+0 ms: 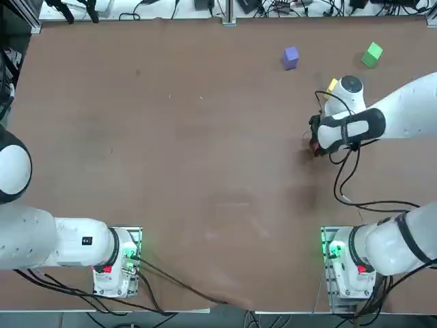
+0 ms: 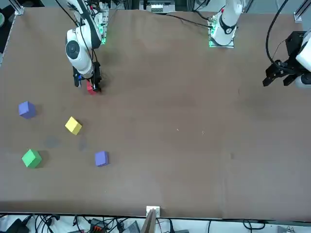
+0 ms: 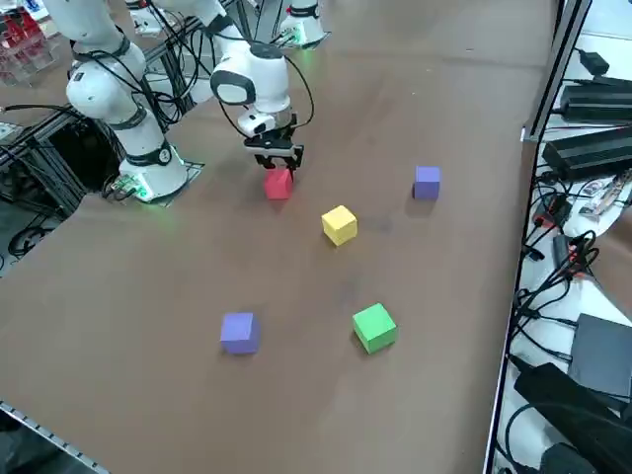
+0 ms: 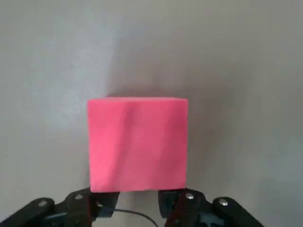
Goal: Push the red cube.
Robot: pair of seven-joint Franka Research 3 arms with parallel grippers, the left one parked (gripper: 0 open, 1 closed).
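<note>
The red cube (image 4: 137, 144) lies flat on the brown table, right in front of my right gripper (image 4: 138, 204). The gripper's two fingers stand apart, open with a clear gap between them, and their tips are at the cube's near face. In the right side view the gripper (image 3: 277, 161) points straight down at the table, with the red cube (image 3: 278, 184) just beyond it. From the front, the red cube (image 2: 91, 88) peeks out beside the gripper (image 2: 93, 83). In the top view the wrist hides most of the red cube (image 1: 315, 147).
A yellow cube (image 3: 339, 224) sits a short way beyond the red one. Farther out are a purple-blue cube (image 3: 427, 182), a green cube (image 3: 374, 327) and a second purple-blue cube (image 3: 239, 332). Cables and power bricks lie past the table's far edge.
</note>
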